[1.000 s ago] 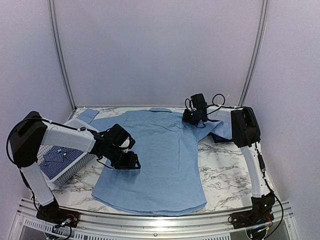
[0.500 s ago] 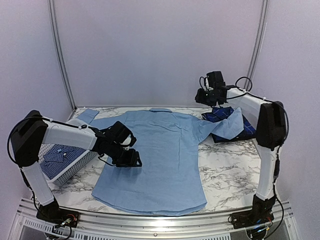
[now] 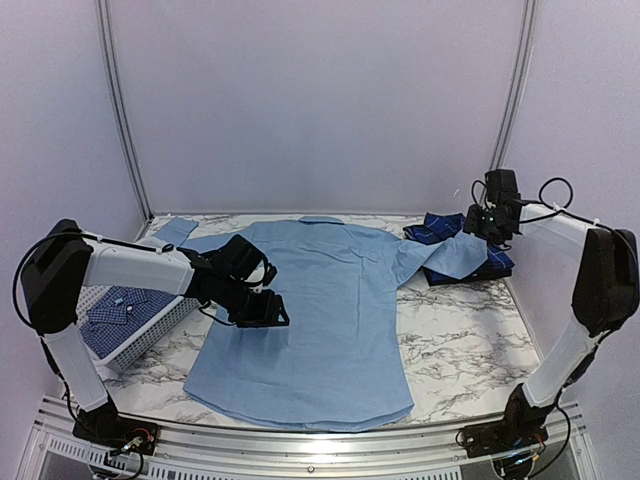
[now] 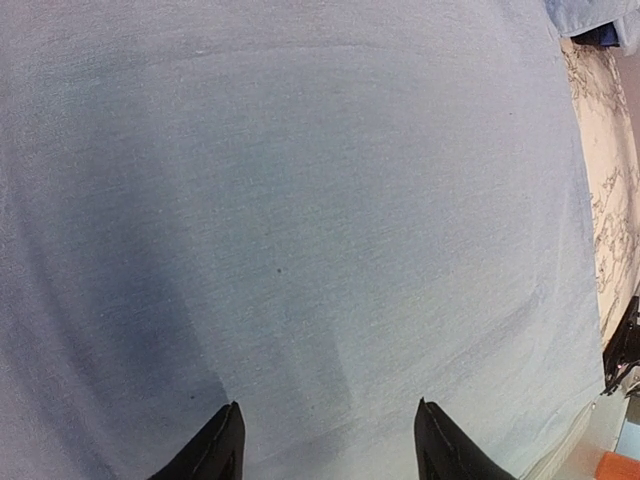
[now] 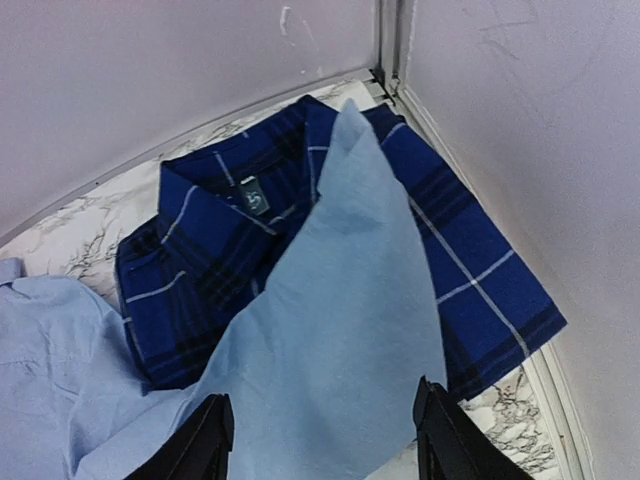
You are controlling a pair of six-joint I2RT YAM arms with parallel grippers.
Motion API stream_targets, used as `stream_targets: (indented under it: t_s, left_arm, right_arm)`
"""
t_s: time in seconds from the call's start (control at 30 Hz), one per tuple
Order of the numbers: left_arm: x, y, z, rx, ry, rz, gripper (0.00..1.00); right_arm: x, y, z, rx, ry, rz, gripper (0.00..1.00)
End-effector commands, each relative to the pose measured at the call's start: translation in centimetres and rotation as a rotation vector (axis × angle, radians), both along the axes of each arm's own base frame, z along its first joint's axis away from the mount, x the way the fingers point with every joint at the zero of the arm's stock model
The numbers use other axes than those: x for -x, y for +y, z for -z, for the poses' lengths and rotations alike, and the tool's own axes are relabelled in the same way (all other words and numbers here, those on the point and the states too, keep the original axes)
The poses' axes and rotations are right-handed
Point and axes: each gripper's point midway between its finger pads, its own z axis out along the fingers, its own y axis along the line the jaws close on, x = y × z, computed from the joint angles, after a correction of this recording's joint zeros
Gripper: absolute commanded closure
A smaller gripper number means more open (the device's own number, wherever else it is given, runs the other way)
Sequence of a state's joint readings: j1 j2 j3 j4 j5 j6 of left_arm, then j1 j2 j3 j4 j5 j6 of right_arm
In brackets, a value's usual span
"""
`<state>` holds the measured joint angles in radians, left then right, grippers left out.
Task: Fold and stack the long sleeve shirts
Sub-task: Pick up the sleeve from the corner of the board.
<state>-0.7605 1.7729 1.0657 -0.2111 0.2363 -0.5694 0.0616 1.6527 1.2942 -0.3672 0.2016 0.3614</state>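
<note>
Right claw has swung rightward, over the light blue shirt's sleeve.

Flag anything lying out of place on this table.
One sleeve of the light blue shirt lies draped across the folded navy plaid shirt at the back right corner, covering its middle instead of lying flat on the table.
</note>
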Motion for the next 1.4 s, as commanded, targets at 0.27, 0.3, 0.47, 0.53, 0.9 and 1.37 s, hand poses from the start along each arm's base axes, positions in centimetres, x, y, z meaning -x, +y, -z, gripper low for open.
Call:
stream_targets:
  t_s: [0.27, 0.3, 0.47, 0.53, 0.9, 1.37]
  left_arm:
    - [-0.3, -0.1, -2.9, 0.025, -0.045, -0.012, 0.38]
    - [-0.3, 0.0, -3.0, 0.023, -0.048, -0.013, 0.38]
    - [-0.4, 0.3, -3.4, 0.018, -0.062, -0.018, 0.38]
    - [-0.4, 0.3, -3.5, 0.018, -0.061, -0.019, 0.37]
    - [-0.6, 0.3, -4.6, 0.034, -0.074, -0.041, 0.36]
    - [-2.2, -1.2, -7.2, 0.113, -0.076, -0.07, 0.36]
  right_arm:
    - [-3.5, -6.8, 0.5, -0.031, -0.115, 0.08, 0.26]
    - [-4.0, -7.0, 0.7, -0.041, -0.117, 0.075, 0.25]
    - [-6.4, -6.7, 2.1, -0.072, -0.109, 0.028, 0.24]
    - [-7.3, -6.4, 2.1, -0.084, -0.118, 0.012, 0.24]
    - [-8.6, -3.7, 1.4, -0.174, -0.159, -0.124, 0.74]
    - [-4.2, 9.4, -8.3, -0.129, -0.394, -0.575, 1.0]
